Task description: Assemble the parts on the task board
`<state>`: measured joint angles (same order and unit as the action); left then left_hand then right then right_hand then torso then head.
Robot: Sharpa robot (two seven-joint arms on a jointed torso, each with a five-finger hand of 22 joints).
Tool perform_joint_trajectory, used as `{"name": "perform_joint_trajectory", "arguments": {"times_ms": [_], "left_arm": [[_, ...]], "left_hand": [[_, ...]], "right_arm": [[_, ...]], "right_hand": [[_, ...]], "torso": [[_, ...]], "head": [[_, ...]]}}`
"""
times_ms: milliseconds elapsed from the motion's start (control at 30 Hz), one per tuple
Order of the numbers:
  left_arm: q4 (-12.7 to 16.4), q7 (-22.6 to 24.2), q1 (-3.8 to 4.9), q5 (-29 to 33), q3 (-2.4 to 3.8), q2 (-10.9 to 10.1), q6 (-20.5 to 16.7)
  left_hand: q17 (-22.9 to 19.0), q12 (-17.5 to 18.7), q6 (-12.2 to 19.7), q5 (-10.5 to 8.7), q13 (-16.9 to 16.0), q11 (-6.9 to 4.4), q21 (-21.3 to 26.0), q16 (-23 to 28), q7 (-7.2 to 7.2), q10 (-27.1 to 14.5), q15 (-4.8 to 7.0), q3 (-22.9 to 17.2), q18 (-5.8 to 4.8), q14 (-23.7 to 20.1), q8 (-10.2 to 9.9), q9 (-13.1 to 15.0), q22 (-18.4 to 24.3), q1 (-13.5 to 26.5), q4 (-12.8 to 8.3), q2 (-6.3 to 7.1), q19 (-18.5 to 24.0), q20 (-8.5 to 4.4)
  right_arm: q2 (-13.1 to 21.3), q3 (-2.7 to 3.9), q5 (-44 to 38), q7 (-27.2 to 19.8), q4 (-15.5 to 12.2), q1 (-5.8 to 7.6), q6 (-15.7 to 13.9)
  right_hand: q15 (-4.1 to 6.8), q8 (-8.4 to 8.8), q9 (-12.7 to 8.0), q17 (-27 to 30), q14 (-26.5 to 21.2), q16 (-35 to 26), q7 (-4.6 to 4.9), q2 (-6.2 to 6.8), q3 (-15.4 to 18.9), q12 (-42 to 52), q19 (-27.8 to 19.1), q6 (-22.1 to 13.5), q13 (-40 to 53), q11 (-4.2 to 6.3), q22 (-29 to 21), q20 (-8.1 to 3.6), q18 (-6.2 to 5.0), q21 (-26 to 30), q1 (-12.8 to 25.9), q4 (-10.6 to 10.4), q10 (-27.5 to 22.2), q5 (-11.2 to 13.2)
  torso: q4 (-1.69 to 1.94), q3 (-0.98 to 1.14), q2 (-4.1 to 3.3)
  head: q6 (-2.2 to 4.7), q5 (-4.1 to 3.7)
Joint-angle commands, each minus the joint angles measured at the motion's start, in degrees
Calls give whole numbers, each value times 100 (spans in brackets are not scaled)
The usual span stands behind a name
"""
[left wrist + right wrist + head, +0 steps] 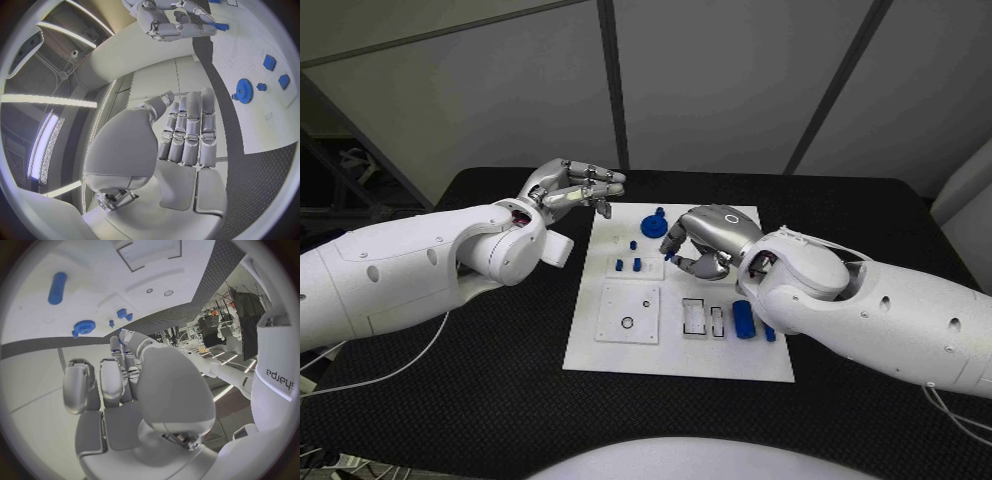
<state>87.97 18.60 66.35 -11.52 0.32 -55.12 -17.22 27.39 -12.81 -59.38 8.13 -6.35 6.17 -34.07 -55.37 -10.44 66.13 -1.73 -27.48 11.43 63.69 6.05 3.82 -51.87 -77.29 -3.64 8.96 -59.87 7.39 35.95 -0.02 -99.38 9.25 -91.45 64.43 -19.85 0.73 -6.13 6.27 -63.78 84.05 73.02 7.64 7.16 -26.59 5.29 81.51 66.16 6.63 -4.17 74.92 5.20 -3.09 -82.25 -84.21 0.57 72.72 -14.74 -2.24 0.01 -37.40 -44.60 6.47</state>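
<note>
The white task board (pixel 678 350) lies mid-table. A blue gear (pixel 655 222) (pixel 244 91) (pixel 83 328) stands near its far edge, with small blue blocks (pixel 627 265) (pixel 269 62) (pixel 123 315) close by. A blue cylinder (pixel 743 317) (pixel 57 287) lies at the board's right. My right hand (pixel 708 240) (pixel 175 22) hovers over the board's far middle, fingers curled, pinching a small blue part (pixel 672 257) (pixel 219 26). My left hand (pixel 574 190) (pixel 187 132) is raised beyond the board's far left corner, fingers side by side, holding nothing.
A raised white plate (pixel 629 312) with small holes sits on the board's left half. Two rectangular slots (pixel 694 315) lie beside the cylinder, and a short blue piece (pixel 769 332) lies to its right. Black table (pixel 473 400) surrounds the board.
</note>
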Motion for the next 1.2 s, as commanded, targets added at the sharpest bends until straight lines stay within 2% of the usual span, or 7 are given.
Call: {"name": "perform_joint_trajectory", "arguments": {"times_ms": [33,100,200,333,533,733,1200], "left_arm": [[12,47,7,43,6,18,50],[12,47,7,44,6,25,50],[14,45,8,44,6,24,50],[7,48,10,44,6,31,51],[8,51,11,44,6,49,60],[-1,48,12,44,6,62,66],[-14,46,12,44,7,66,71]], "left_hand": [[-6,-27,21,-3,-5,3,18,35,-23,-55,3,38,-102,-45,-24,-7,7,0,-3,-41,44,-8],[-6,-27,21,-3,-5,3,18,35,-23,-55,3,38,-102,-45,-24,-7,7,0,-3,-41,44,-8],[-6,-27,21,-3,-5,3,18,35,-23,-55,3,38,-102,-45,-24,-7,7,0,-3,-41,44,-8],[-6,-27,21,-3,-5,3,18,35,-23,-55,3,38,-102,-45,-24,-7,7,0,-3,-41,44,-8],[-10,-30,25,-3,-7,6,23,39,-25,-60,0,45,-103,-48,-25,-6,9,2,-2,-41,46,-6],[-10,-30,25,-3,-7,6,23,39,-25,-60,0,45,-103,-48,-25,-6,9,2,-2,-41,46,-6],[-13,-33,27,-3,-8,7,26,42,-26,-62,-2,50,-103,-50,-25,-5,11,6,1,-45,47,-4]], "right_arm": [[-105,-6,183,-130,64,-102,111],[-179,-7,215,-149,105,-157,139],[-278,-24,247,-174,159,-227,171],[-378,-140,267,-203,230,-277,191],[-475,-220,275,-236,303,-343,241],[-534,-243,277,-259,331,-390,323],[-542,-251,276,-258,331,-406,426]], "right_hand": [[40,-10,10,6,198,14,7,-19,9,-19,44,36,11,74,542,-11,35,-20,60,35,124,-32],[38,-6,10,6,198,16,10,-20,10,-26,43,32,12,71,542,-10,35,-20,66,35,119,-36],[37,-3,10,9,197,15,12,-20,10,-30,41,29,13,69,542,-9,35,-20,69,36,116,-37],[34,4,11,10,196,17,15,-24,9,-40,42,21,15,66,544,-7,35,-22,74,38,108,-42],[34,4,11,10,196,17,15,-24,9,-40,42,21,15,66,544,-7,35,-22,74,38,108,-42],[32,9,11,12,195,17,17,-28,8,-46,44,16,17,64,548,-6,36,-25,77,40,104,-46],[31,13,12,13,194,18,19,-31,8,-51,39,13,18,62,544,-5,35,-22,81,40,101,-49]], "torso": [[-1,-4,-3],[-2,11,-8],[-5,2,-8],[-4,1,-5],[-5,7,-6],[-7,6,0],[-13,8,1]], "head": [[-30,62],[-66,77],[-108,120],[-115,138],[-132,173],[-159,222],[-200,244]]}}
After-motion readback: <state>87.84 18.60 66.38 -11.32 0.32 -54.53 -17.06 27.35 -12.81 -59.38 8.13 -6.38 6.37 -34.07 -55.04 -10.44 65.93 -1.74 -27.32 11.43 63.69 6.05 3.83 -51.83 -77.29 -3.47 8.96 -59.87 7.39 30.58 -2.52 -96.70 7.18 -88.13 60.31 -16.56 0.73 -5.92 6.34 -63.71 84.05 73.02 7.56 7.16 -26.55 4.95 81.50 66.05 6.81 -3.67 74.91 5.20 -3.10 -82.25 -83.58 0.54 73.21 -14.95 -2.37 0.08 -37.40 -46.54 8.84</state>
